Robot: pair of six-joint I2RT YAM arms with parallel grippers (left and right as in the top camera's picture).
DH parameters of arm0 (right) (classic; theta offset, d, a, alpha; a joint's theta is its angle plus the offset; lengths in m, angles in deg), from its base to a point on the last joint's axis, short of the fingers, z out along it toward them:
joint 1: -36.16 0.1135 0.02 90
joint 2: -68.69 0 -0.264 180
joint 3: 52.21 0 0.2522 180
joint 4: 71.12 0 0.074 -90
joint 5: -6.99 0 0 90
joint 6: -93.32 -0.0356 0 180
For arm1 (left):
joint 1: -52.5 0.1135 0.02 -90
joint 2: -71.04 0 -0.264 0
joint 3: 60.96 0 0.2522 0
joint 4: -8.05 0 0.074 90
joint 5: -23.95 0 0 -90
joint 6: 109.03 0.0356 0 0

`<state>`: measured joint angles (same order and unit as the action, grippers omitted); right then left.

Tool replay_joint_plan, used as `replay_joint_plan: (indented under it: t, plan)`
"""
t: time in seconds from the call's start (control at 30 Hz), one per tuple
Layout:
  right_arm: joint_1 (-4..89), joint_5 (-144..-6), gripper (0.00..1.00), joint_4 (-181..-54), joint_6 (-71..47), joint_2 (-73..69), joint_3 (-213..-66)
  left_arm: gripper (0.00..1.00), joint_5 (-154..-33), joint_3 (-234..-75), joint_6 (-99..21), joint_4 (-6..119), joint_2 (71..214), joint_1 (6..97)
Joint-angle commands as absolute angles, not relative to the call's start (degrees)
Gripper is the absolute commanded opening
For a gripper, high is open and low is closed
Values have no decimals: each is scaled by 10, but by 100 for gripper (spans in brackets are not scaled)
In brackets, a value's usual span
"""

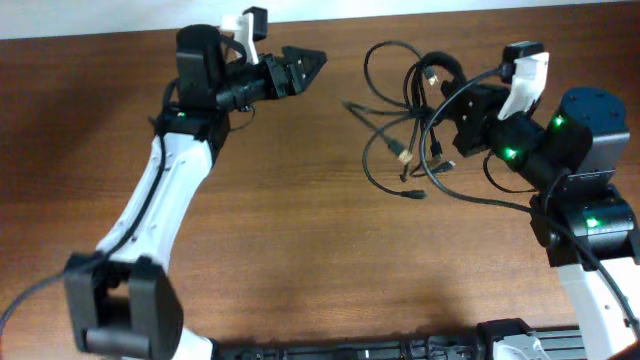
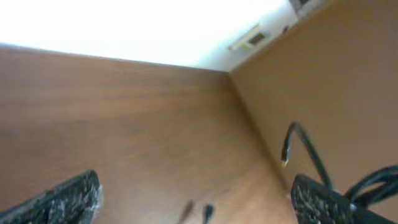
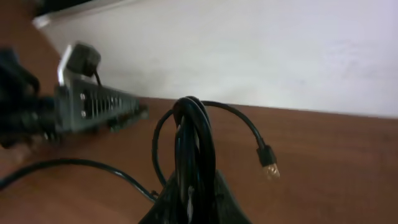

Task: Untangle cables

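Now | left tool (image 1: 303,66) wide apart | right tool (image 3: 193,208) clamped on cables (image 3: 194,127)

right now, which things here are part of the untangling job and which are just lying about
Job: cables; right claw shut on a loop of them; left claw open and empty.
Not the job: table; dark strip at its near edge.

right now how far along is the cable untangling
Done: nothing separated; the cables hang in one knotted bunch from the right gripper. In hand: the right gripper is shut on a looped bunch of them, while the left gripper is open, empty, clear of the bunch. Left: pulling every cable apart.
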<state>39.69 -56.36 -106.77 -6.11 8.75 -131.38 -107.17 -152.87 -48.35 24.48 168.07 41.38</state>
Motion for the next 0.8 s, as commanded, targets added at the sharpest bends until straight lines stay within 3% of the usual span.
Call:
replay_joint_plan:
  t: [0.0, 0.07, 0.2, 0.5, 0.77]
  plan:
    - [399, -440, 4, -1062, 49, 94, -1321, 99, -1010, -1534, -327, 294, 1580, 418]
    - [399, -362, 4, -1068, 75, 94, -1321, 99, -1059, -1534, -207, 323, 1539, 416]
    - [399, -253, 4, -1072, 115, 94, -1321, 99, -1117, -1534, -81, 401, 1491, 416]
    - [399, -167, 4, -1072, 201, 94, -1321, 99, -1154, -1534, -16, 463, 1479, 342]
    - [399, -242, 4, -1072, 226, 94, -1321, 99, -1152, -1534, -18, 469, 1479, 313]
